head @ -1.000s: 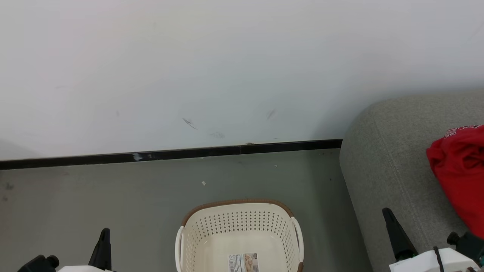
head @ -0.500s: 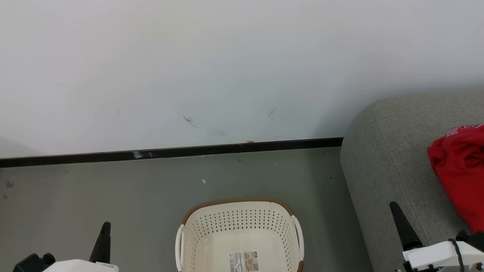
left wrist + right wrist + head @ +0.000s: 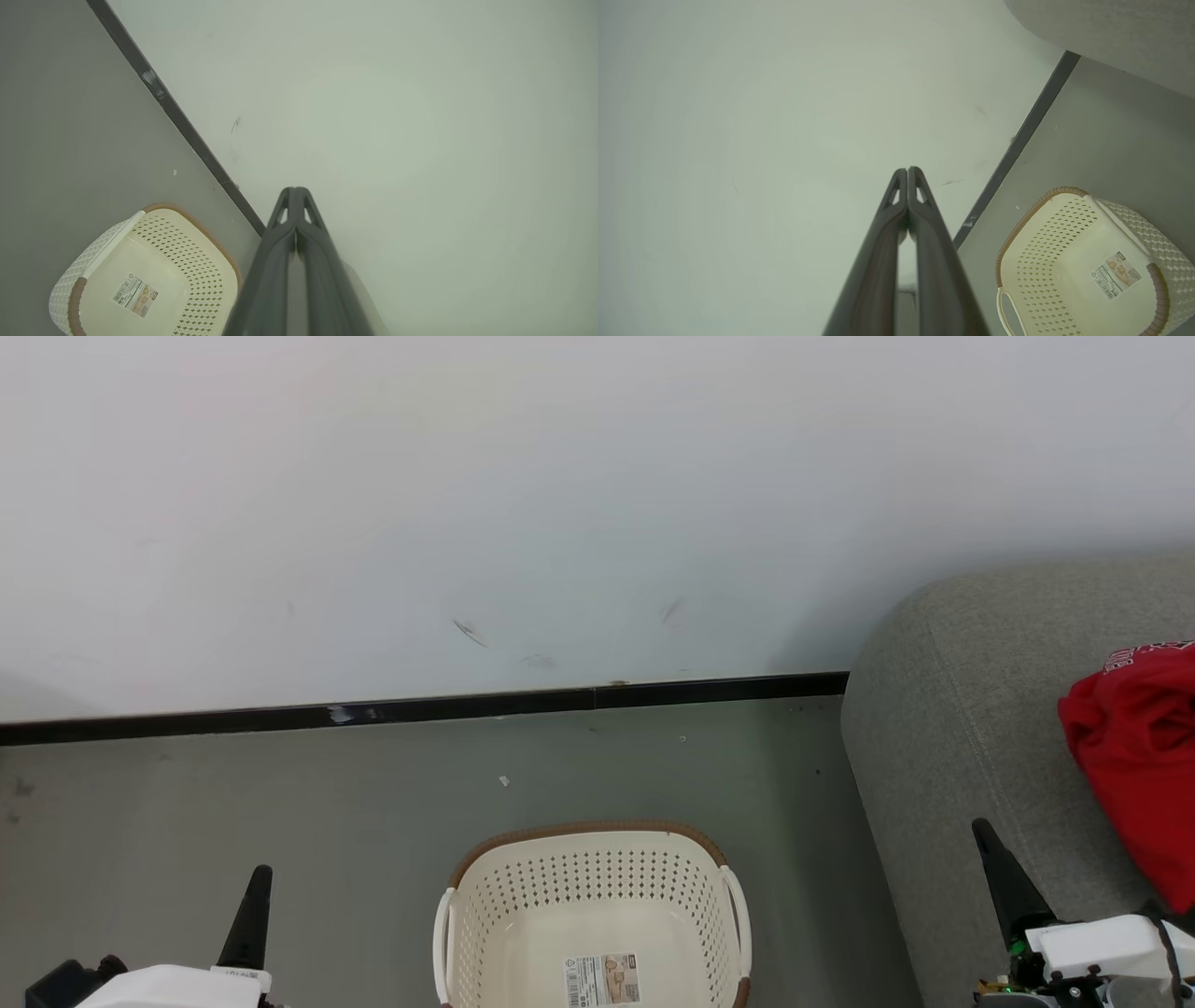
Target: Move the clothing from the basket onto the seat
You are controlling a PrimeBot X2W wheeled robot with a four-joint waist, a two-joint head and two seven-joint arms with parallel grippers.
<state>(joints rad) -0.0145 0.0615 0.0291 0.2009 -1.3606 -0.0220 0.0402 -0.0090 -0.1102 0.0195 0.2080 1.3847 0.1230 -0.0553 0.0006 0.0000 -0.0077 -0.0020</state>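
The left gripper and right gripper, fingers pressed together on nothing, have moved slightly in the past second (the camera shifted too). The basket stands empty on the floor; the clothing lies on the seat, suggesting the job is done.

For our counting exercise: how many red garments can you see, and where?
1: a red garment lies on the grey sofa, cut off by the picture's right edge, so others may be hidden. The basket holds none.
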